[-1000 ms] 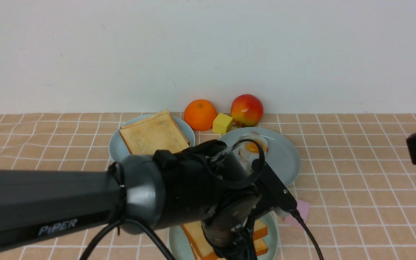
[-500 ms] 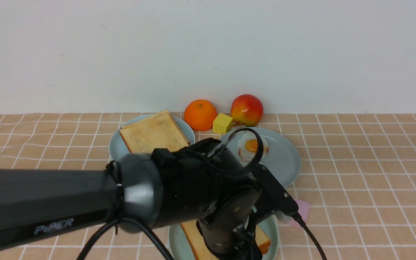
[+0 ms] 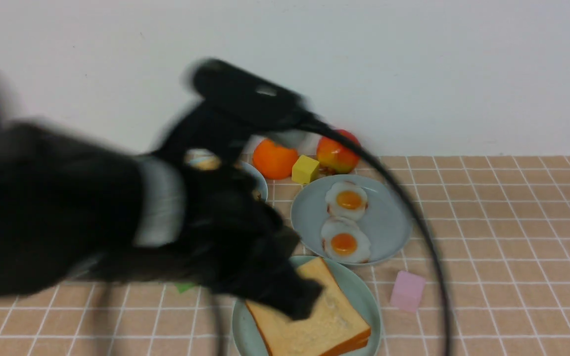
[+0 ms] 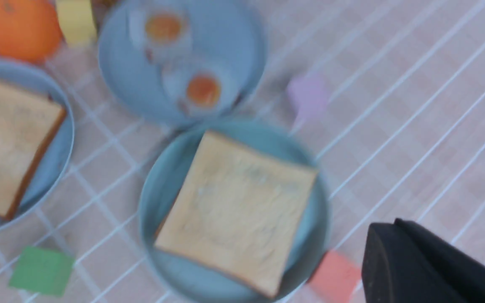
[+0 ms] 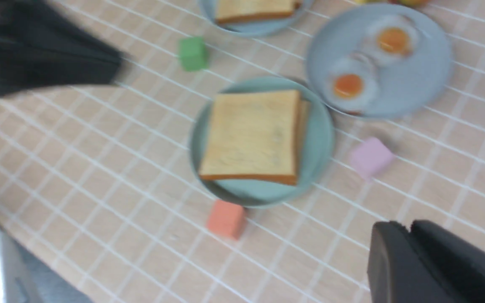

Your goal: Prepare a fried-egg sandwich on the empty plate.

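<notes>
One tiled tabletop (image 3: 512, 247), white wall (image 3: 438, 74) — left end effector (image 4: 387, 235) closed, right end effector (image 5: 409, 237) unclear.

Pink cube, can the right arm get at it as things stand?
Probably yes. The pink cube sits alone on open tiles beside the mint plate, with nothing over it, and the left arm is off on the plate's far side.
</notes>
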Tool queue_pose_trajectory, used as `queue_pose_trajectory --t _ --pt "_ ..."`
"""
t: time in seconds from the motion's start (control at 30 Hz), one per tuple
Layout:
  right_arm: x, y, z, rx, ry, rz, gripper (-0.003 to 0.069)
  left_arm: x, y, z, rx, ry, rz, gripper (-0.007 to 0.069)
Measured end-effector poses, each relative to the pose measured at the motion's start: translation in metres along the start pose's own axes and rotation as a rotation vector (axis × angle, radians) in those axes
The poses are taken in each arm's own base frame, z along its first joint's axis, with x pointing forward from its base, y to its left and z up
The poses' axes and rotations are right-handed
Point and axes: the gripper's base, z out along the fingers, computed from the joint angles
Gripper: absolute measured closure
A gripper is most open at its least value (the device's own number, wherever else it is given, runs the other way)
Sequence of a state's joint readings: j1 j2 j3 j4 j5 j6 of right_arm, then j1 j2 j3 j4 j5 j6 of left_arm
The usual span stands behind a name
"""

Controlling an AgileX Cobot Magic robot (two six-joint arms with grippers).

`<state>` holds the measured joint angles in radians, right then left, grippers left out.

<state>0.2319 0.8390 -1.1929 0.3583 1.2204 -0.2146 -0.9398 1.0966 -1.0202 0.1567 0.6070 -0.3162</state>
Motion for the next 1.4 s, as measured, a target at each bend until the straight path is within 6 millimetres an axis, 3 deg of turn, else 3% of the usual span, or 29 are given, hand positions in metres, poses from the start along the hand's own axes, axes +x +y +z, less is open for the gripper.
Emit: queue_pose_trajectory --t 0.1,0.17,0.27,0.3,0.33,0.5,0.6,0.87,1.13,1.4 --pt "0.013 -0.004 -0.004 0.066 0.021 0.041 0.0585 0.028 0.006 -0.026 0.037 -0.116 -0.017 0.0638" --pt "0.032 -0.006 -0.012 0.132 0.028 0.091 0.0585 0.056 0.012 -0.040 0.070 -0.220 -0.010 0.0638" --pt "0.058 -0.005 -0.024 0.199 -0.007 0.174 0.0617 0.098 0.018 -0.048 0.114 -0.327 -0.006 0.0638" --pt "0.061 -0.006 -0.023 0.203 -0.005 0.181 0.0626 0.097 0.018 -0.048 0.118 -0.338 -0.006 0.0638" --pt "0.081 -0.004 -0.033 0.237 -0.050 0.218 0.0659 0.123 0.021 -0.049 0.147 -0.403 -0.002 0.0638" --pt "0.120 -0.001 -0.043 0.276 -0.149 0.271 0.0672 0.159 0.024 -0.048 0.210 -0.547 0.002 0.0638" --pt "0.140 -0.004 -0.040 0.307 -0.213 0.264 0.0670 0.171 0.025 -0.044 0.224 -0.565 0.006 0.0638" --pt "0.150 -0.018 -0.007 0.316 -0.343 0.295 0.0664 0.193 0.029 -0.032 0.195 -0.452 0.009 0.0638" --pt "0.169 -0.028 0.032 0.308 -0.277 0.336 0.0658 0.204 0.032 -0.027 0.151 -0.330 0.011 0.0638" --pt "0.171 -0.031 0.036 0.326 -0.303 0.343 0.0655 0.206 0.033 -0.026 0.141 -0.303 0.011 0.0638"
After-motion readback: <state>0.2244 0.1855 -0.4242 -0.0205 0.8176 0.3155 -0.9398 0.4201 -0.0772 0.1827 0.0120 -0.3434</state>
